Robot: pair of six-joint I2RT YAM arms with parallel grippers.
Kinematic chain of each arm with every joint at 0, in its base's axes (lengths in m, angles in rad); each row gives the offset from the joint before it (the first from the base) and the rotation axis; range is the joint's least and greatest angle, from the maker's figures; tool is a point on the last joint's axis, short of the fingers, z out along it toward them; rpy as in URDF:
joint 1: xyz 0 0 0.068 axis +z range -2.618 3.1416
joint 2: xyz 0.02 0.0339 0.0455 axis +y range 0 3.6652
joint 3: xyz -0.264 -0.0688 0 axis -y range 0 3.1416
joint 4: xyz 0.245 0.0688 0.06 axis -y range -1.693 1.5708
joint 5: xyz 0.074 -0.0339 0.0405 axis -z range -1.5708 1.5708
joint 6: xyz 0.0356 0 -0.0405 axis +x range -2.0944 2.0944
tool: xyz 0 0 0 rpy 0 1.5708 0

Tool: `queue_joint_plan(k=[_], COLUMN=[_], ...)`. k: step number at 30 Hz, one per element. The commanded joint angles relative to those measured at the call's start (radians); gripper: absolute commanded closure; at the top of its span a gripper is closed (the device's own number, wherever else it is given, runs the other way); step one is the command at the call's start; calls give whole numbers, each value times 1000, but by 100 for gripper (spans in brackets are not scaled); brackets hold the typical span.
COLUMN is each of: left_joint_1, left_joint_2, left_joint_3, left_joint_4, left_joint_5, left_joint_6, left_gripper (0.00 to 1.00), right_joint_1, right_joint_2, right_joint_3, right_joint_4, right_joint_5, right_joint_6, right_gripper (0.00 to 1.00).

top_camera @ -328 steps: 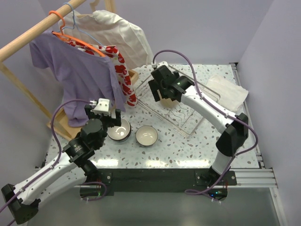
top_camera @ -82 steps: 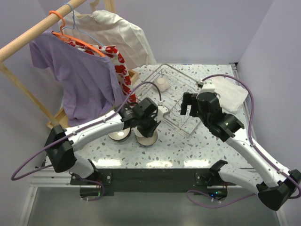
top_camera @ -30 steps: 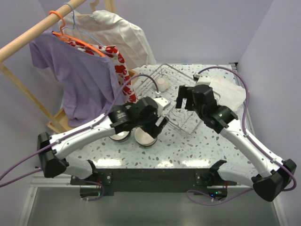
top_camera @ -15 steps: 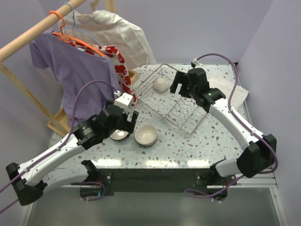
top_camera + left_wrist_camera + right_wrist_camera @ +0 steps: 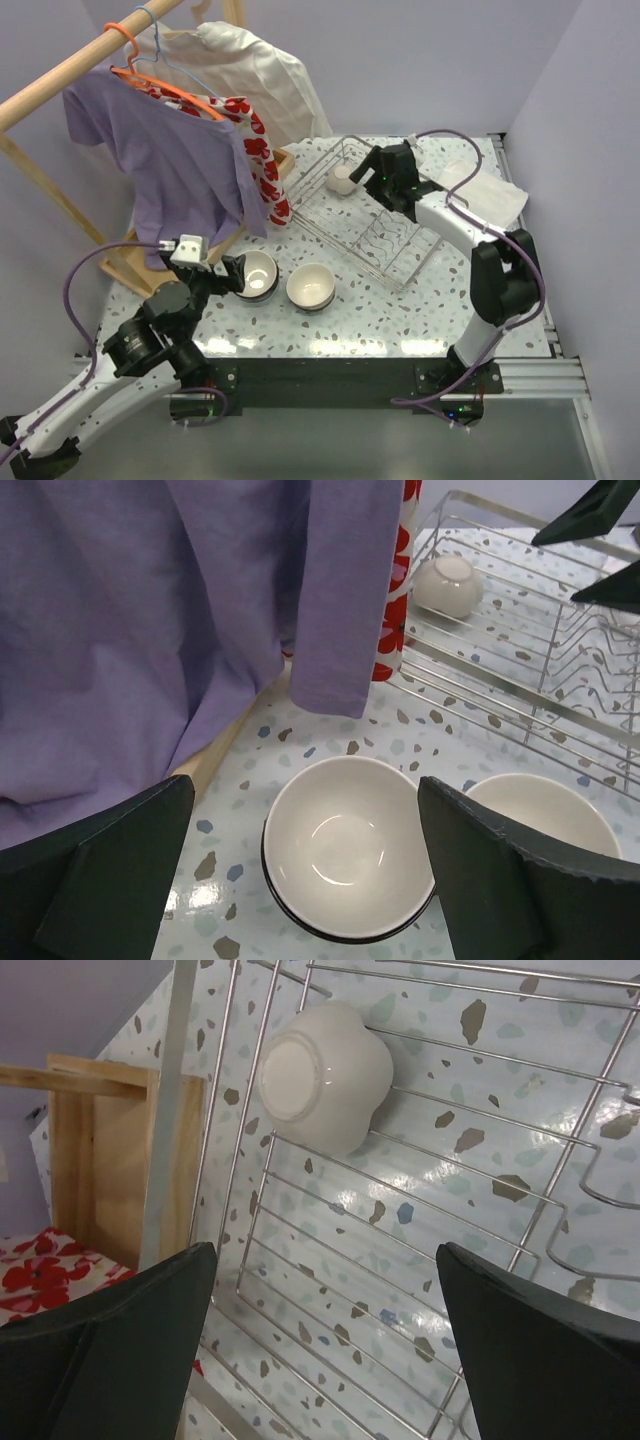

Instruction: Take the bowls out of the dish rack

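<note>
The dish rack (image 5: 350, 250) holds one cream bowl (image 5: 343, 179), tipped with its base showing (image 5: 325, 1075) among the rack's wires (image 5: 420, 1210). My right gripper (image 5: 368, 172) hovers open just beside and above that bowl, not touching it (image 5: 325, 1340). On the table in front of the rack, a pale bowl nests in a dark-rimmed one (image 5: 257, 274) (image 5: 345, 845), and a second nested pair (image 5: 311, 287) (image 5: 545, 810) stands beside them. My left gripper (image 5: 228, 275) (image 5: 305, 860) is open above the first nested pair, holding nothing.
A wooden clothes rail (image 5: 70, 70) with a purple shirt (image 5: 170, 160), a red-patterned cloth and a white garment hangs over the table's far left. Its wooden base (image 5: 100, 1160) lies next to the rack. A folded white towel (image 5: 485, 195) lies to the right of the rack.
My left arm has pulled back from the bowls on the table toward the near left, jaws now fully open. My right arm has swung to the rack's far end, close to the cream bowl.
</note>
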State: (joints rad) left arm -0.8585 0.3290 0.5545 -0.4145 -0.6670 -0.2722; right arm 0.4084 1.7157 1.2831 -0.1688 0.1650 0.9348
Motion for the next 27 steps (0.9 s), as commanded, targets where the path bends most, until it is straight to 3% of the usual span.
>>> queue_joint_plan(k=[1,14,27], left_joint_1=[4,18,99], left_joint_2=[-50,56,39], left_joint_3=[-24,-7,-18], left_joint_4=[149,148,181], left_joint_5=[-48,23,119], left_joint_6=[31,67,67], left_gripper=[0,2,2], right_joint_1=[0,0,0], right_joint_2=[66,278,409], right_joint_3=[68,157,200], right_joint_4=[117,202,310], right_joint_5=[48,125,117], right_joint_6=[142,306,349], right_gripper=[5,10,13])
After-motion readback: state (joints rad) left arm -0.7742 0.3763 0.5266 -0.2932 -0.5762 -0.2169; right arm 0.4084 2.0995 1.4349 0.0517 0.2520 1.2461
